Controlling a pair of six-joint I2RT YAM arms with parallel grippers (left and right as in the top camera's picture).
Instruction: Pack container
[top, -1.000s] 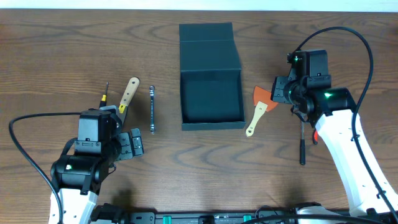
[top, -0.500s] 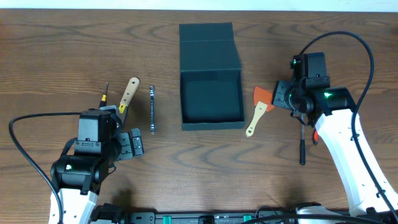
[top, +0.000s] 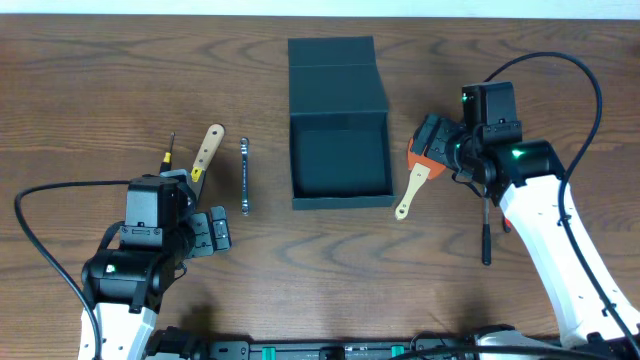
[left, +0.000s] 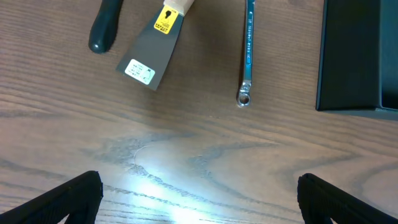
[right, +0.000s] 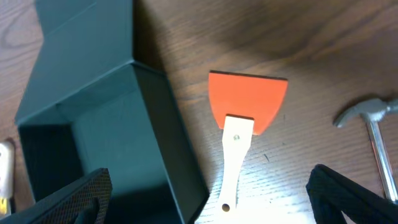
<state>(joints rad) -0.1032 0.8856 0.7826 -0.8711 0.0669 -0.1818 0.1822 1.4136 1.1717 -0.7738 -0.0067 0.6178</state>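
The container (top: 338, 160) is a dark teal-black square box in the middle of the table, its flap lid (top: 335, 72) lying open behind it and its inside bare. To its right lies an orange scraper (top: 415, 172) with a pale handle. My right gripper (top: 430, 145) hovers open over the scraper; in the right wrist view (right: 211, 193) one finger is above the container (right: 124, 143) and the other above the table, with the scraper (right: 245, 106) between them, untouched. My left gripper (top: 213, 232) stands open above bare wood (left: 199, 193).
A hammer (top: 487, 225) lies right of the scraper, its head (right: 367, 115) near my right finger. Left of the container lie a wrench (top: 245, 177), a wooden-handled putty knife (top: 205, 152) and a screwdriver (top: 170, 150). The container's corner (left: 351, 56) shows in the left wrist view.
My right gripper has stayed open and has shifted left over the orange scraper. The left arm and all the tools have stayed put.
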